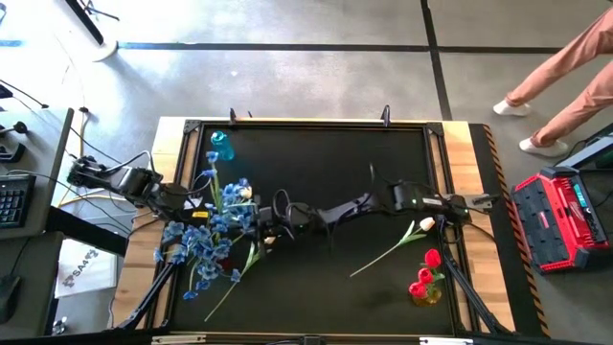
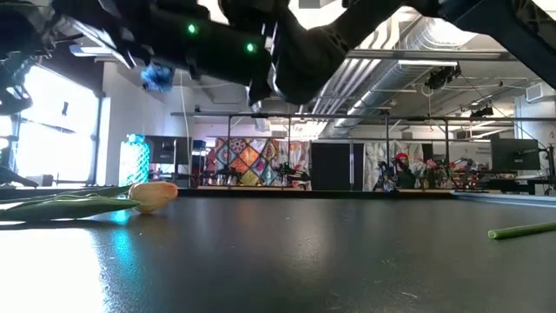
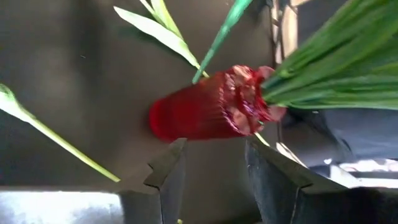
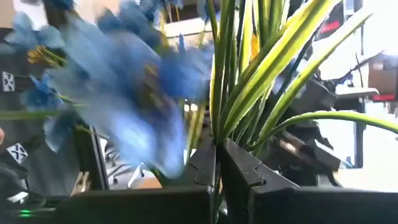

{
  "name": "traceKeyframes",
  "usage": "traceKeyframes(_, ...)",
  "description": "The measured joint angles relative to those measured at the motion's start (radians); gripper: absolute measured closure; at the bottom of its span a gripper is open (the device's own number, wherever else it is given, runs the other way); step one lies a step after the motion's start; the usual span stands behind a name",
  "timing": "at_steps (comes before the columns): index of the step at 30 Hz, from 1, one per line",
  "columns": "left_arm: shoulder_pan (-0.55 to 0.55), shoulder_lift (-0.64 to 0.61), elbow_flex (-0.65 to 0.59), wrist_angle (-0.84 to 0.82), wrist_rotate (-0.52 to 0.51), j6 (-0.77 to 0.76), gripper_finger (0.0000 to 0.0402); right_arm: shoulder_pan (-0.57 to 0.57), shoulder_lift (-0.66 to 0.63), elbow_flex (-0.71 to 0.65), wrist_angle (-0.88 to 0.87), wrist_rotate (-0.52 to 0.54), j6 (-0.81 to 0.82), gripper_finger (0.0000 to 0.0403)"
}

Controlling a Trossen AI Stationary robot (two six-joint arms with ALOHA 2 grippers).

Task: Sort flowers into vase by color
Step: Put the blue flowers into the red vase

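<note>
Matte black worktop (image 1: pixel 326 163) with fake flowers all over it. Left end effector (image 3: pixel 211 180) has its dark angular fingers spread, hovering over a translucent red ribbed vase (image 3: pixel 199 112) standing upright with flat green leaves poking out. Right end effector (image 4: pixel 217 158) is pressed together, pinching a thin green stem of the fuzzy blue blossom spray (image 1: pixel 206 235). A cream-yellow tulip (image 1: pixel 421 226) lies flat on the mat near a small vase holding red tulips (image 1: pixel 426 278)

A red toolbox (image 1: pixel 557 220) sits right of the table (image 1: pixel 316 287); a person's legs (image 1: pixel 560 67) pass behind it.
</note>
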Motion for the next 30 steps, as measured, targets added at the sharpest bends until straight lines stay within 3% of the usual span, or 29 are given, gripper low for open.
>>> traceKeyframes(5, -0.017, 0.000, 0.000, -0.002, 0.042, -0.002, 0.0254, 0.004, -0.008, 0.046, -0.051, 0.007, -0.044, 0.0403)
traceKeyframes(15, -0.060, 0.001, 0.000, -0.002, 0.026, -0.042, 0.0254, -0.021, -0.022, 0.142, -0.129, -0.038, -0.071, 0.0403)
traceKeyframes(26, -0.060, 0.001, 0.000, -0.002, 0.014, -0.067, 0.0255, -0.024, -0.066, 0.351, -0.600, -0.106, -0.081, 0.0403)
traceKeyframes(30, -0.060, 0.001, 0.000, -0.003, -0.016, -0.067, 0.0255, -0.024, -0.100, 0.375, -0.669, -0.143, -0.098, 0.0403)
